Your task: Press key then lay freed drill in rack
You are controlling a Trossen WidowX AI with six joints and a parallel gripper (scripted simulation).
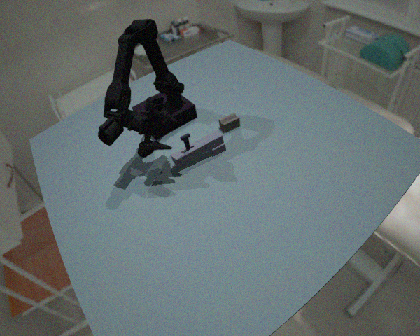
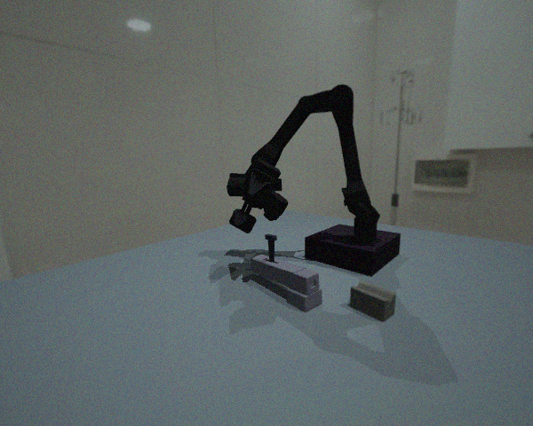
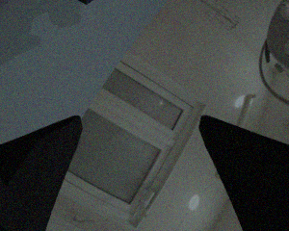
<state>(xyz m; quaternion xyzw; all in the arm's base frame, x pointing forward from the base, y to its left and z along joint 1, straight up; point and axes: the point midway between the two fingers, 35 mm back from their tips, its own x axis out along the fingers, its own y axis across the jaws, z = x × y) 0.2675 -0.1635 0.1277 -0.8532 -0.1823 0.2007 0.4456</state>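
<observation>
Pale blue table top (image 1: 239, 217) (image 2: 120, 348) (image 3: 63, 77) under you, dim tiled-looking room around it, with a washbasin (image 1: 271, 10) and a white cart (image 1: 358, 57) holding green rolls past the far edge in top view. Your arm (image 1: 121, 68) (image 2: 345, 132) rises from a dark base block (image 1: 190, 112) (image 2: 381, 256) and bends over, wrist down toward the table. Gripper (image 1: 161, 126) (image 2: 258, 215) (image 3: 141, 122) is wide open, nearly full spread, nothing between the fingers; wrist view shows background through the gap. It's up off the table, near the raised end of the setup. Long pinkish-grey holder (image 1: 199, 146) (image 2: 285, 275) lies in front of the base. A dark T-shaped piece, apparently the key (image 1: 185, 141) (image 2: 271, 248), stands upright out of its top slot, head well proud of the surface, gripper not touching it. Can't pick out the drill separately from the holder. Small brown grooved block, looks like your rack (image 1: 229, 122) (image 2: 372, 301), sits near the holder's square-holed end, apart from it, with no drill lying in its groove
</observation>
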